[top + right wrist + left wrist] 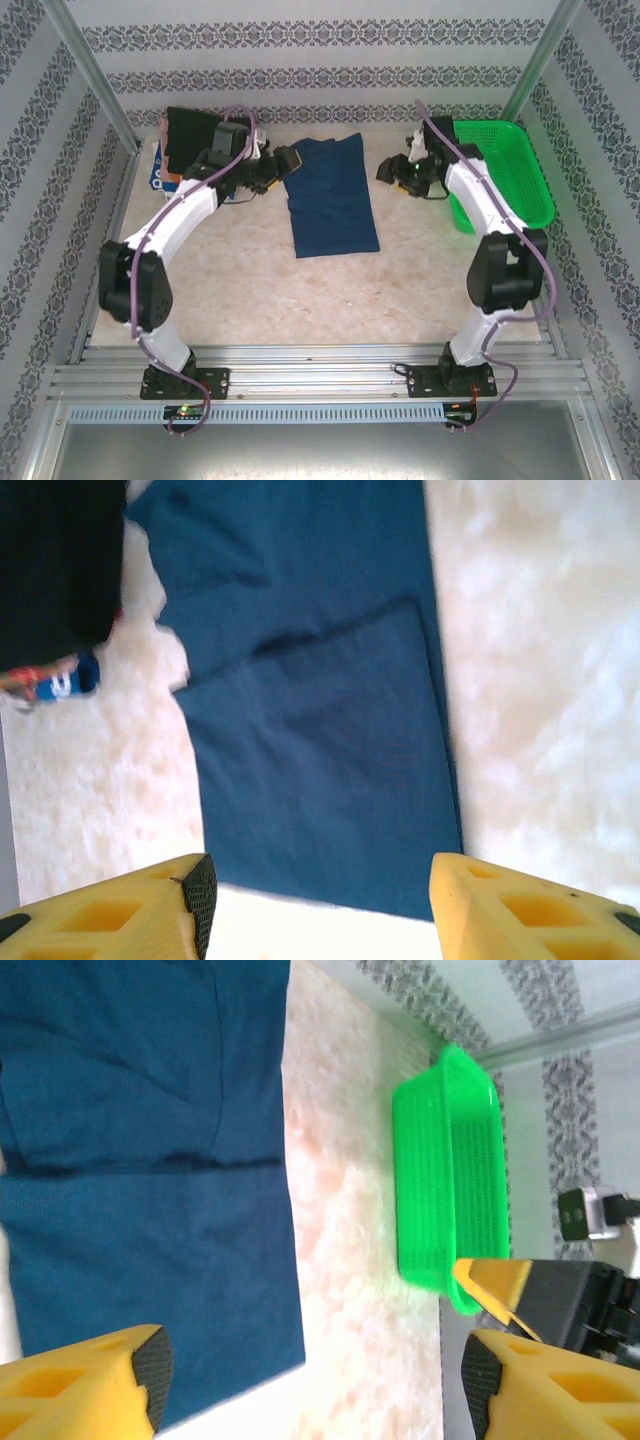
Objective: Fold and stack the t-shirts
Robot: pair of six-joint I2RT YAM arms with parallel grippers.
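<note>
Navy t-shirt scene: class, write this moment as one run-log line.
navy t-shirt: folded strip, flat mid-table | black t-shirt: far-left pile | left gripper: open, empty | right gripper: open, empty

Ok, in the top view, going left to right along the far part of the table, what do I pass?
Black t-shirt → left gripper → navy t-shirt → right gripper → green basket.

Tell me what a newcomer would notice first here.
The navy t-shirt lies folded into a strip in the middle of the table, flanked by the left gripper and right gripper, both open. The green mesh basket stands at the far right, and a black t-shirt lies in the far left corner.
</note>
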